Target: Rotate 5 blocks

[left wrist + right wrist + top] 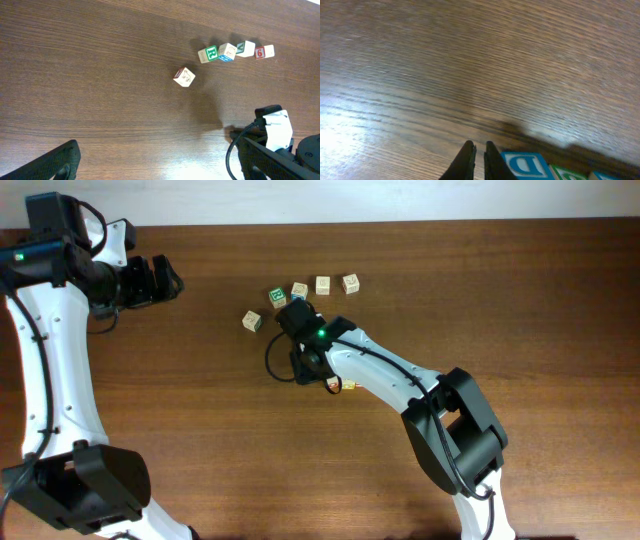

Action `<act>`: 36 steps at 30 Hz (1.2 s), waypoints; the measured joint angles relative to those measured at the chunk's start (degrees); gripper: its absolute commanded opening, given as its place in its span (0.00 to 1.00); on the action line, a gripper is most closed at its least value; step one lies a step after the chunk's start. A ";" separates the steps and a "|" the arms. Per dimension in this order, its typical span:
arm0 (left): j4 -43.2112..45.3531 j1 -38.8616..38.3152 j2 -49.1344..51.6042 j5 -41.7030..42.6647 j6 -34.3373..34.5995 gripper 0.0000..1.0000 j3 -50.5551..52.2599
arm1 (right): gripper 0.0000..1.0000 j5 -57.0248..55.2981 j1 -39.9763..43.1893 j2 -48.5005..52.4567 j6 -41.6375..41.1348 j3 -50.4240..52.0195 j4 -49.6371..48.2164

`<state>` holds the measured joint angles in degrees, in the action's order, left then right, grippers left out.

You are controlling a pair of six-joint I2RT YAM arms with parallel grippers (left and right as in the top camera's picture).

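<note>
Pale wooden alphabet blocks [525, 167] lay in a joined row on the dark brown wooden tabletop [540, 270], directly under the right arm [400, 380]. The right wrist camera caught only the near end of the row, along the bottom edge of its view: a cube with a blue-teal letter D on its face, touching a second cube printed in green. From overhead the arm covered nearly all of the row. Only a sliver of orange and red showed beside it, near the middle of the tabletop.

The right end effector [480, 146] was clenched, its two dark fingertips almost meeting with nothing between them. It sat low over the wood, just beside the left edge of the D cube. Whether it touched that cube could not be told.

The left end effector [165, 278] was released, jaws spread wide, toward the upper left of the overhead view and well apart from every cube.

Five similar loose cubes [322, 285] sat beyond the right end effector. Four formed a ragged arc, among them a cube with a green R [208, 54] and a cube with a red 6 [264, 51]. The fifth lay alone to their left.
</note>
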<state>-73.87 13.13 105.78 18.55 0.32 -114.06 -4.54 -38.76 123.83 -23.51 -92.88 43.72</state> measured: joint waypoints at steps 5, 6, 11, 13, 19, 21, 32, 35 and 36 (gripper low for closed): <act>0.00 0.00 0.00 -0.15 0.00 0.99 0.00 | 0.08 -2.14 0.00 0.00 -2.43 0.00 1.05; 0.00 0.00 0.00 -0.15 0.00 0.99 0.00 | 0.08 -2.38 0.00 0.00 -2.91 0.02 1.29; 0.00 0.00 0.00 -0.15 0.00 0.99 0.00 | 0.07 -3.50 0.00 0.00 -4.35 0.00 2.38; -0.02 0.00 0.00 -0.15 0.00 0.99 0.00 | 0.07 -3.63 0.09 0.00 -4.94 0.02 2.56; 0.04 0.00 0.00 -0.59 0.00 0.99 0.00 | 0.14 -2.93 0.26 -0.13 -3.30 -5.86 8.72; 0.09 0.00 0.00 -0.81 0.00 0.99 0.00 | 0.16 -2.58 0.66 -0.68 -2.82 -12.68 15.74; -0.24 0.00 0.00 -3.82 -0.02 0.99 0.00 | 0.15 7.52 3.98 -3.23 -7.89 -1.70 28.00; -0.24 0.00 0.00 -3.85 0.00 0.99 0.00 | 0.16 7.52 2.43 -3.23 -9.44 0.31 26.21; -0.26 0.00 0.00 -3.85 0.00 0.99 0.00 | 0.16 6.69 1.88 -3.23 -10.45 0.48 24.94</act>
<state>-74.13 13.13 105.78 14.70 0.32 -114.06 2.15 -36.88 120.60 -33.95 -92.40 68.66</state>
